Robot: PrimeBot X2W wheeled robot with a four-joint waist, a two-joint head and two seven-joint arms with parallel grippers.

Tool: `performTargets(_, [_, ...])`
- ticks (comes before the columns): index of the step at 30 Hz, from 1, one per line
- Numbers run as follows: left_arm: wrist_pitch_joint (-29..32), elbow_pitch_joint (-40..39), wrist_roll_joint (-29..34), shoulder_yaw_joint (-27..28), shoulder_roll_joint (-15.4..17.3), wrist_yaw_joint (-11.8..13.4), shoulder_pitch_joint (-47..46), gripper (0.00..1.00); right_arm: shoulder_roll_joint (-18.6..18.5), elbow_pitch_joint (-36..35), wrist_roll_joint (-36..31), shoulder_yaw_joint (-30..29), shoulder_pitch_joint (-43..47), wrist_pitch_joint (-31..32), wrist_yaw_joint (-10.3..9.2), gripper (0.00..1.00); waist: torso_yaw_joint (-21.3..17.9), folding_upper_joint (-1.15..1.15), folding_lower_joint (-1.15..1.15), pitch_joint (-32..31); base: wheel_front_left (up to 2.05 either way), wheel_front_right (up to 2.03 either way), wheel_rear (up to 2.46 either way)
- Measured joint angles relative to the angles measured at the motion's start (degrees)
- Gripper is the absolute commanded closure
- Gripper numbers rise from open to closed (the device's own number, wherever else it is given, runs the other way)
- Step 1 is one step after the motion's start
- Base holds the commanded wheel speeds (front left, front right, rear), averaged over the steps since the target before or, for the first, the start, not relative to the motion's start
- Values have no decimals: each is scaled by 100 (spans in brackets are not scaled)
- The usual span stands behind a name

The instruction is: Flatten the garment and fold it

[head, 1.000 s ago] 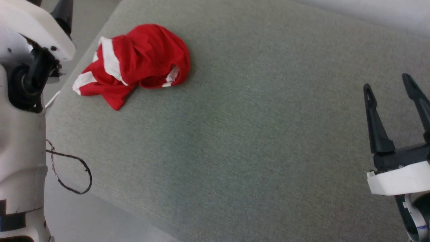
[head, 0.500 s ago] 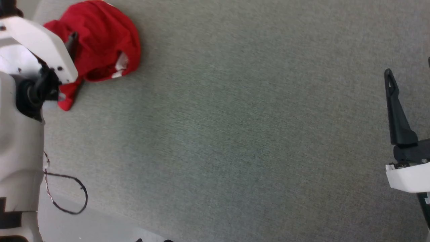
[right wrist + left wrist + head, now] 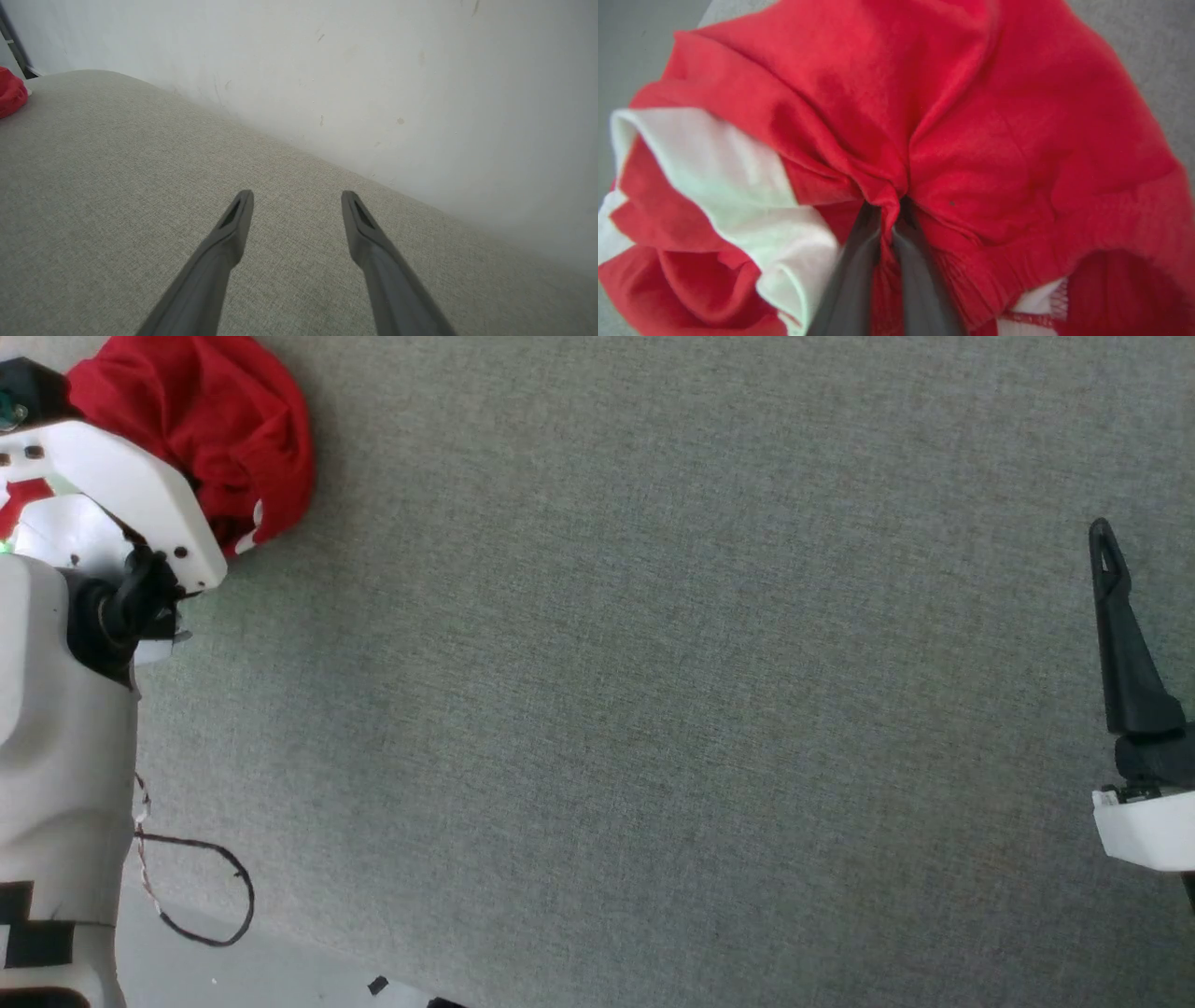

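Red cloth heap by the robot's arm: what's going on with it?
The robot is meant to flatten and fold these red shorts, which lie crumpled at the left end of a grey padded surface. Its left jaws are pinched on a fold of the fabric. Its right jaws stand open and empty over bare surface, far to the other side. Nothing is flattened yet.

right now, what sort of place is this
Likely an indoor room, maybe a home: a wide grey cloth surface like a mattress or couch, a scuffed white wall beside it, crumpled red shorts on it.
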Motion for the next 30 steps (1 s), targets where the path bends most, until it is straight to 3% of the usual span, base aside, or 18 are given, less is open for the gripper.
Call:
performTargets(7, [-177, 93, -20, 57, 15, -7, -41, 100, 102, 170, 67, 38, -98, -110, 0, 0, 22, 0, 1, -163, 0, 0, 0])
performTargets(17, [-319, -358, -122, 346, 463, -11, -268, 100, 644, 828, 101, 111, -81, -569, 0, 0, -18, 0, 0, -861, 0, 0, 0])
performTargets(21, [-216, -680, -153, 276, 509, -171, -497, 100, 845, 1106, 101, 65, -10, -781, 0, 0, -60, 0, 0, -1239, 0, 0, 0])
performTargets(30, [175, -1191, -260, -68, 287, -410, -1226, 100, 1117, 1597, 102, -90, 528, -1102, 0, 0, -226, 0, -1, -2222, 0, 0, 0])
